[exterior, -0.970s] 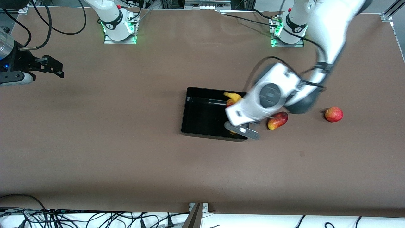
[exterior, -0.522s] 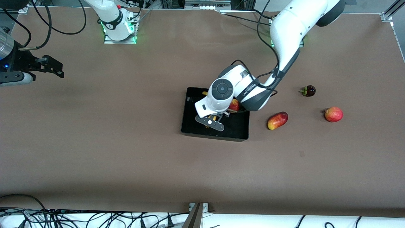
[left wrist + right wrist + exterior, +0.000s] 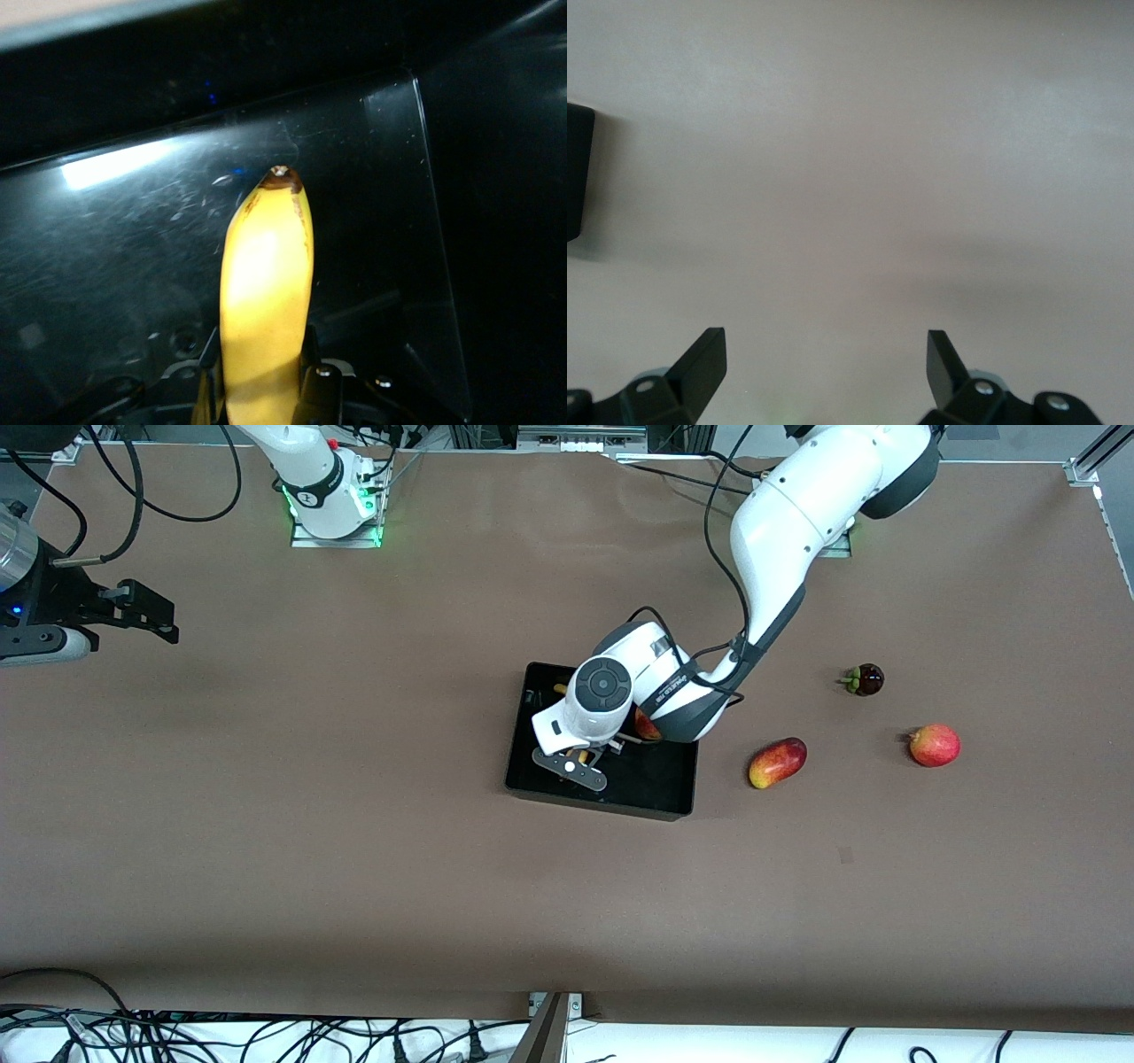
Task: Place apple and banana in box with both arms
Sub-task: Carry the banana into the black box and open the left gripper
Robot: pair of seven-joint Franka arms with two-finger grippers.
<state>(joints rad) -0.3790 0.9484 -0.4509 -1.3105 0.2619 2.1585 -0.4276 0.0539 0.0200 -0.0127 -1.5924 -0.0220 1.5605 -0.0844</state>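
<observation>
Brown tabletop (image 3: 354,850) is carrying the black box (image 3: 532,779) near its middle; the left gripper (image 3: 576,760) is reaching down inside it, its fingers (image 3: 312,376) clamping the banana (image 3: 266,292), whose dark tip is pointing over the glossy floor; the apple (image 3: 646,727) is sitting in the box just beside that gripper, partly hidden under the wrist; the right gripper (image 3: 824,359) is waiting over bare table toward its own end, well apart from the box, fingers spread wide.
</observation>
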